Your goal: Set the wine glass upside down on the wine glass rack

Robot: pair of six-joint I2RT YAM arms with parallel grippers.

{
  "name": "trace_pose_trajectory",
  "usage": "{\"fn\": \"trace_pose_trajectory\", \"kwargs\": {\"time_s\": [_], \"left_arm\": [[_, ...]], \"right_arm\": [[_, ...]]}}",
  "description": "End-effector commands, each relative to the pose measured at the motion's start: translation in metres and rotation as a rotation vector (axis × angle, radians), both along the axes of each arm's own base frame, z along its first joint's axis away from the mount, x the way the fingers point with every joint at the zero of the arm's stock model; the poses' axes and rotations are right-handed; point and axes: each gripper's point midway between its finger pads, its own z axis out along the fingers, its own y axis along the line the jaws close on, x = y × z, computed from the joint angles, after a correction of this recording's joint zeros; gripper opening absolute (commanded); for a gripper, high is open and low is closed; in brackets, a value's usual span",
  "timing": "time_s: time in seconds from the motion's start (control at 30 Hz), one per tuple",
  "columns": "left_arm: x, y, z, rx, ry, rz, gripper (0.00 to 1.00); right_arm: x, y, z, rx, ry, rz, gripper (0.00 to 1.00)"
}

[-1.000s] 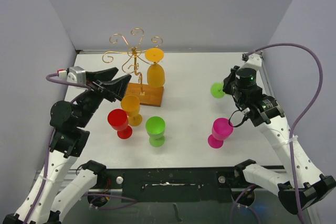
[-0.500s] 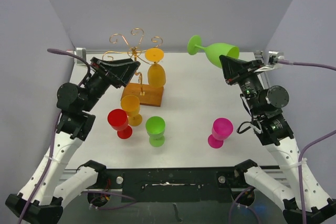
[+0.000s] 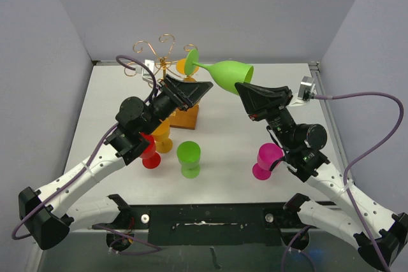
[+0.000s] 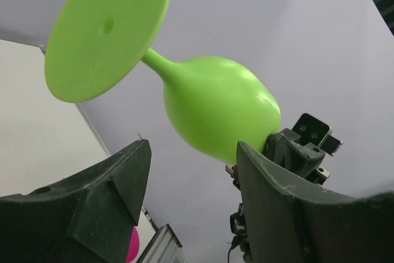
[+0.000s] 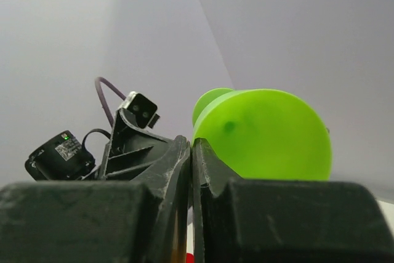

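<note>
My right gripper [image 3: 241,88] is shut on the rim of a light green wine glass [image 3: 226,73] and holds it on its side in the air, foot toward the rack. The glass is right of centre in the right wrist view [image 5: 265,133], pinched between my nearly closed jaws [image 5: 192,141]. My left gripper [image 3: 203,87] is open, just below and left of the glass bowl, not touching it; in the left wrist view the glass [image 4: 215,109] hangs above its open fingers [image 4: 194,146]. The gold wire wine glass rack [image 3: 162,52] stands behind on its wooden base [image 3: 186,118].
An orange glass [image 3: 183,66] hangs on the rack, mostly hidden by the green foot and my left arm. On the table stand an orange glass [image 3: 160,135], a red glass [image 3: 149,152], a green glass [image 3: 189,158] and a magenta glass [image 3: 266,160].
My right gripper has carried the green glass left toward the rack. My left arm has swung right and forward, its open gripper now under the glass.
</note>
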Motion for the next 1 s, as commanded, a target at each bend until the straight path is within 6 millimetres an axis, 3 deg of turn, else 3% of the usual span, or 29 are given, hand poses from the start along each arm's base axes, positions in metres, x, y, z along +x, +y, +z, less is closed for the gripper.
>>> {"fn": "trace_pose_trajectory", "kwargs": {"time_s": [0.0,0.27,0.47,0.77,0.97], "left_arm": [[-0.002,0.015,0.04,-0.15,-0.013,0.128,0.57],[0.006,0.03,0.042,-0.269,0.021,0.209,0.61],[0.004,0.033,0.053,-0.289,-0.02,0.213,0.63],[0.001,0.039,0.055,-0.311,-0.05,0.223,0.63],[0.0,0.038,0.074,-0.38,-0.045,0.196,0.63]], "right_arm": [[-0.026,-0.014,0.047,0.15,-0.17,-0.008,0.0],[-0.032,-0.002,0.043,0.16,-0.166,0.027,0.0],[-0.032,0.005,0.04,0.162,-0.156,0.04,0.0],[-0.03,0.012,0.035,0.153,-0.136,0.056,0.0],[-0.038,0.013,0.029,0.113,-0.159,0.076,0.0]]}}
